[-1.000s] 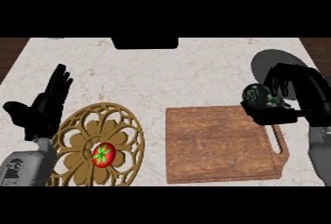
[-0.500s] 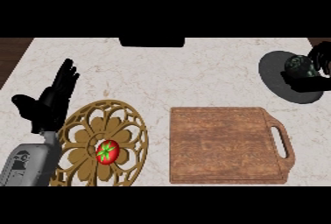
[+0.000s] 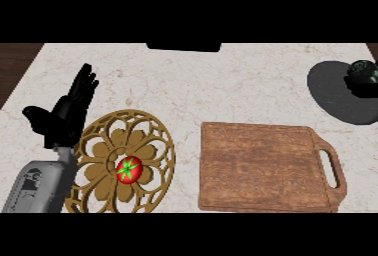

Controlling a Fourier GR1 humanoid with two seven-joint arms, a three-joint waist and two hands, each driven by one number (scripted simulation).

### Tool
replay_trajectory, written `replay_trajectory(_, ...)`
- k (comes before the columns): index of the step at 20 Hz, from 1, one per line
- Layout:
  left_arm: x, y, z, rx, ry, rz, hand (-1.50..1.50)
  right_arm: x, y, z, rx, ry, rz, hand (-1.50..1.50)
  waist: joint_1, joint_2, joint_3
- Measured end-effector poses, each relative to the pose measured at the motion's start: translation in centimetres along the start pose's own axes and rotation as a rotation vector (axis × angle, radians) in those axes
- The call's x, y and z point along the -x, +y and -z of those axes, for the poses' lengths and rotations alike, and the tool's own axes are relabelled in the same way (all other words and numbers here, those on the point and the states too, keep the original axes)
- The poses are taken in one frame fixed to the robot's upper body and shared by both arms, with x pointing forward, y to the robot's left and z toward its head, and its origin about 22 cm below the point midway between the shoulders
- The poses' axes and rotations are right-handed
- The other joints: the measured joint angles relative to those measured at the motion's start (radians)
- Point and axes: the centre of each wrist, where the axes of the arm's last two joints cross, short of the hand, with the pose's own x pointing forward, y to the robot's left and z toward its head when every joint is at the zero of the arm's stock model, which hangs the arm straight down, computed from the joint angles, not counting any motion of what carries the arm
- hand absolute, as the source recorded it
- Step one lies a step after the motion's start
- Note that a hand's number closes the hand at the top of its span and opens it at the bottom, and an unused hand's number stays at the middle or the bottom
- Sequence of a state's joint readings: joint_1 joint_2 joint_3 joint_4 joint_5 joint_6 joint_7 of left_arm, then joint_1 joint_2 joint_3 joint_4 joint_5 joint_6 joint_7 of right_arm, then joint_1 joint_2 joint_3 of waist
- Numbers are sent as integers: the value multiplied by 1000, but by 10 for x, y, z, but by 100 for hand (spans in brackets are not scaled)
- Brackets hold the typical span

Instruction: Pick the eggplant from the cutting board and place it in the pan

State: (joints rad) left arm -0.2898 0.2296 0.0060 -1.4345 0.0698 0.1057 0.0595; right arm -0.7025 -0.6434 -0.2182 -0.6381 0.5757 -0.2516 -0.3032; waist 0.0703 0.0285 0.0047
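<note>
1. Landmark: the board (image 3: 267, 170), which lies bare, handle to its right.
2. The pan (image 3: 341, 95) is a dark round disc up and right of the board, cut off by the view's right edge.
3. The eggplant (image 3: 364, 73) is a dark greenish lump over the pan's upper right part, well away from the board. I can't tell whether it rests on the pan or is held just above it.
4. Right hand: only dark shapes around the eggplant at the right edge, possibly its fingers, too unclear to point at. Can't tell whether it grips or has let go.
5. Left hand (image 3: 65, 115): far left of the board, fingers straight and pointing up, holding nothing. Resting, no part in this.
6. Trivet (image 3: 122, 162) with a tomato (image 3: 128, 169) on it sits between the left hand and the board. Not task items.
7. Step, as I judge it: pick is done, transport is done, we're at the place and release stage over the pan.
8. Next move calls for:
   - confirming the eggplant is seated on the pan surface and inside its rim;
   - opening the fingers if they are closed on it;
   - lifting the right hand straight up, so it doesn't drag the eggplant off the pan.
9. Risk: the eggplant is near the pan's far side, so a sideways pull-out could roll it over the rim.
</note>
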Motion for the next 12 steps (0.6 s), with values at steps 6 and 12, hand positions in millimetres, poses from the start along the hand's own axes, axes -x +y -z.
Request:
replay_trajectory(6, -7, -4, 4, 18, -15, -8, 0, 19, 10, -2, 3, 39, 26, 150, 19, 10, 3)
replay_trajectory(12, -8, -11, 4, 31, -20, -10, 0, 33, 21, -10, -178, 136, 162, -150, 35, 18, 4)
